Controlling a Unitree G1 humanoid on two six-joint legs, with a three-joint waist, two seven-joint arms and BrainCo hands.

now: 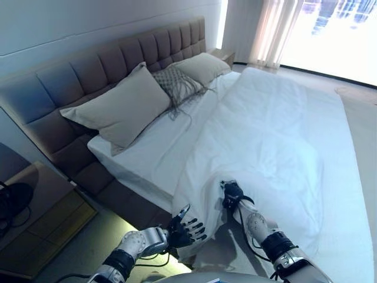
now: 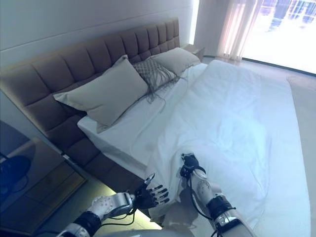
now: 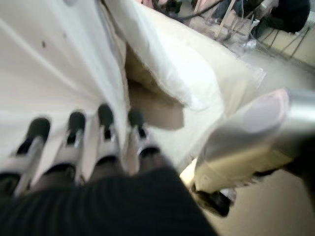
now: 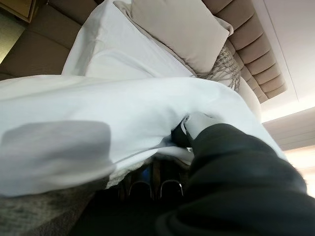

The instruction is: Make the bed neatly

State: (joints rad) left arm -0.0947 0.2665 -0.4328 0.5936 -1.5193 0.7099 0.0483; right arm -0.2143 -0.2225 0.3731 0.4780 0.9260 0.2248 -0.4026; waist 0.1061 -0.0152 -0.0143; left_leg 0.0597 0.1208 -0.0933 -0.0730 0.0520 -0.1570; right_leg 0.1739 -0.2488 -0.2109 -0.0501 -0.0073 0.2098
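Observation:
A white duvet (image 1: 271, 130) covers most of the bed, and its near corner hangs rumpled over the bed's side. My right hand (image 1: 232, 194) rests on that corner with its thumb (image 4: 178, 136) and fingers pinching a fold of the duvet (image 4: 113, 108). My left hand (image 1: 179, 231) is lower, beside the hanging edge, its fingers (image 3: 106, 142) straight and lying against the cloth (image 3: 59, 64). The bare white sheet (image 1: 159, 153) shows between the duvet and the pillows.
A large beige pillow (image 1: 123, 109), a patterned cushion (image 1: 177, 85) and a second pillow (image 1: 203, 66) lean on the padded headboard (image 1: 88, 71). A nightstand (image 1: 41, 218) stands at the lower left. A curtain (image 1: 274, 29) and a bright window lie beyond the bed.

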